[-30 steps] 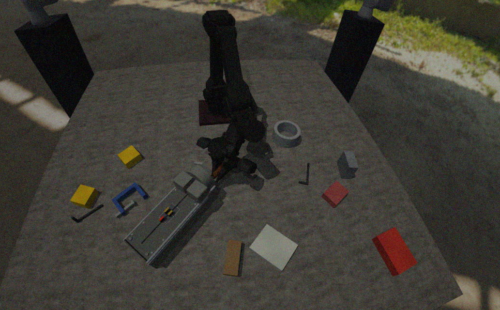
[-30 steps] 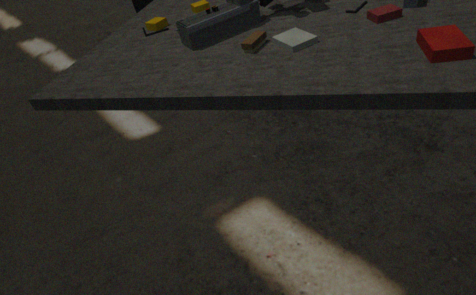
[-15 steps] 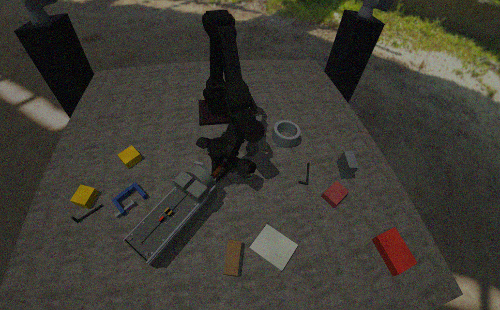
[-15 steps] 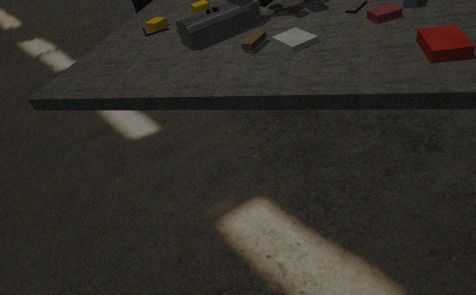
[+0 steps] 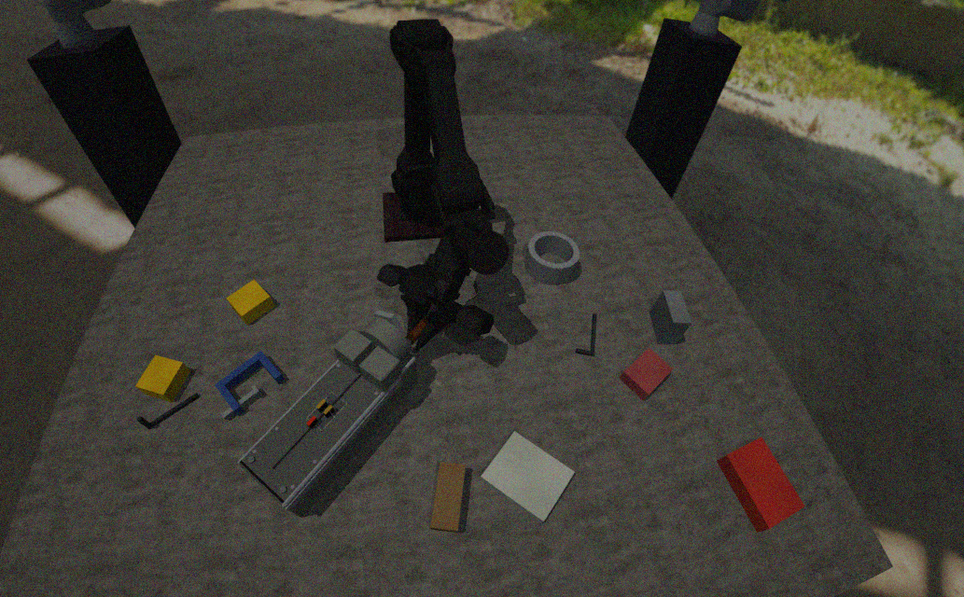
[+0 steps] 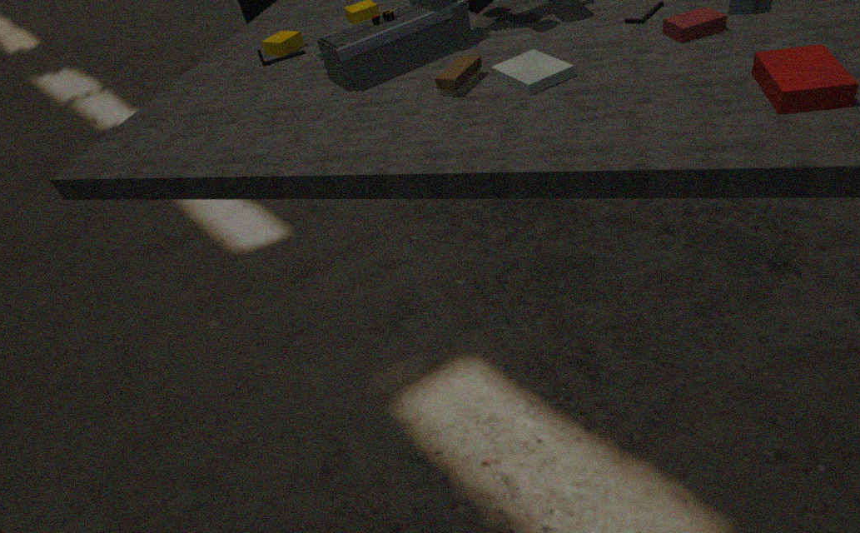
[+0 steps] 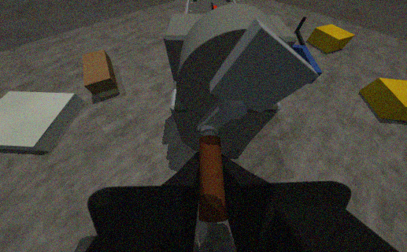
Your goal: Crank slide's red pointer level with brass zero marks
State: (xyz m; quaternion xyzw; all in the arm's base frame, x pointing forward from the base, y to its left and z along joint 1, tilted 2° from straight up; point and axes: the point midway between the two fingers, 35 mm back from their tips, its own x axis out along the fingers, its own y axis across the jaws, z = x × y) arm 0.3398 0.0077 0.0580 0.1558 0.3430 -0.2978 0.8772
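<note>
The grey machine [image 5: 292, 437] [image 6: 400, 56] lies diagonally left of centre in the top view. Its slide's red pointer [image 5: 312, 421] [image 7: 215, 7] sits a little beyond the two brass zero marks [image 5: 324, 407], toward the end away from the crank, not level with them. The crank's grey disc [image 7: 200, 51] carries a broad grey block [image 7: 264, 68] and an orange-brown handle [image 5: 417, 328] [image 7: 211, 169]. My gripper [image 7: 207, 156] is shut on the handle, one dark finger on each side of it. Dark fingers hide part of the handle in the top view.
Two yellow blocks [image 5: 249, 299] [image 5: 162, 376], a blue bracket [image 5: 230, 381] and a black hex key [image 5: 170, 411] lie left of the machine. A brown block [image 5: 450, 495] and white plate [image 5: 528, 474] lie right of it. A grey ring [image 5: 552, 270] and red blocks [image 5: 646, 372] [image 5: 761, 483] lie farther right.
</note>
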